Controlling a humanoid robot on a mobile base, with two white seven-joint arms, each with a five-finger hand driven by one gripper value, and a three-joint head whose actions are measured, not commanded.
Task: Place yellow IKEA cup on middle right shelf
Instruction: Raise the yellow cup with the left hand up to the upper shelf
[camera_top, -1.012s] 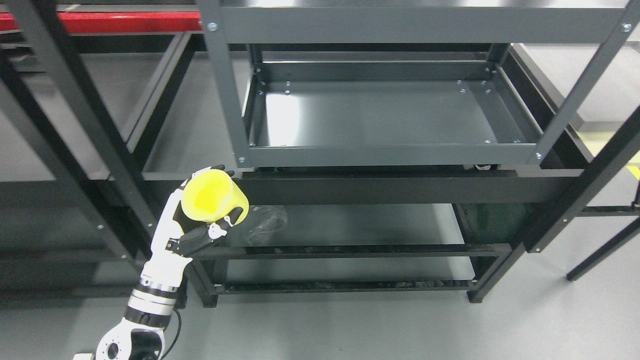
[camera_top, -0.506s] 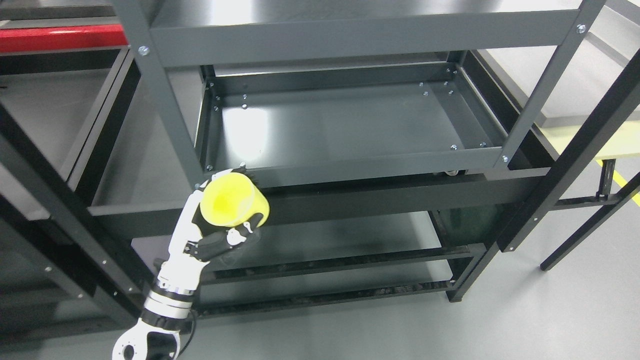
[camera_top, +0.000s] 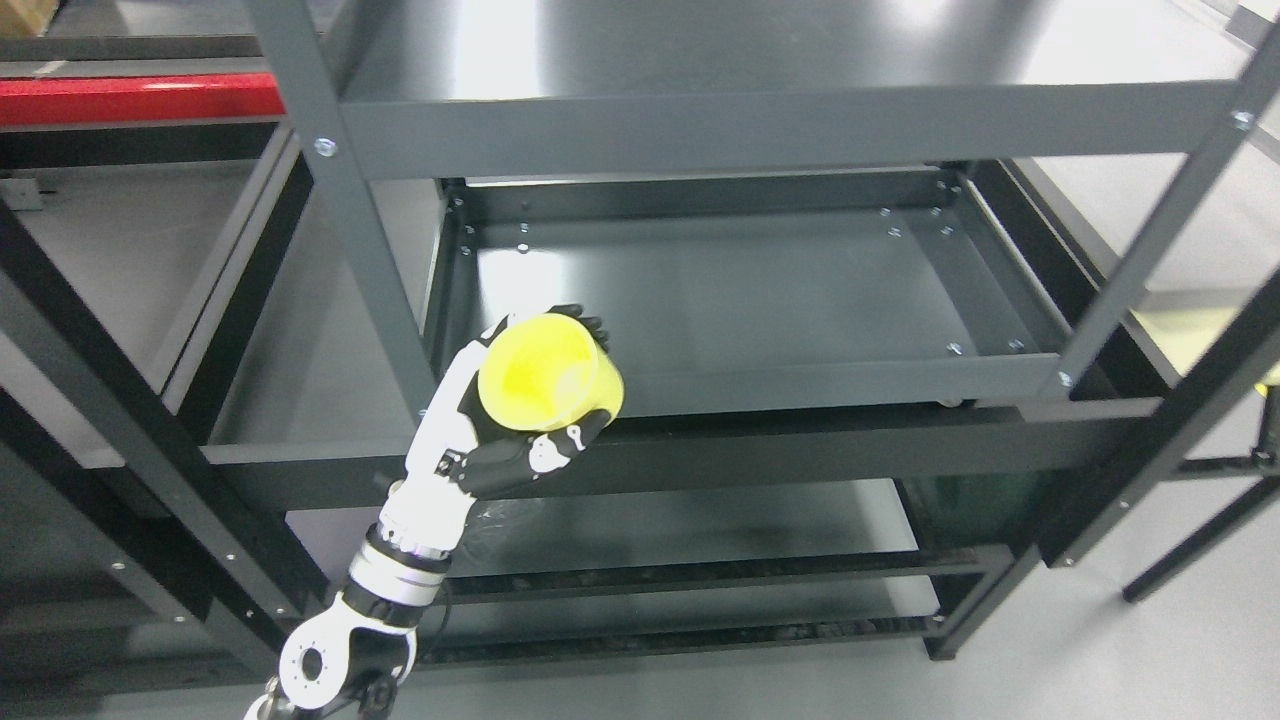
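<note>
Our left hand (camera_top: 500, 440) comes up from the lower left, fingers wrapped round the yellow cup (camera_top: 550, 372), mouth tilted toward us, right at the front lip of the grey shelf (camera_top: 760, 290). We want to lift clear of that lip, carry it rightward and deeper in, level the cup, then set it down gently

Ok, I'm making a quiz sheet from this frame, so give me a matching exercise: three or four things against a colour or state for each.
Things:
1. cup
2. left hand
3. middle shelf tray
4. beam at far upper left

States:
A. red
B. dark grey, nothing on it
C. yellow, held tilted
D. white and black, fingers wrapped round something

Pairs: 1-C, 2-D, 3-B, 4-A
</note>
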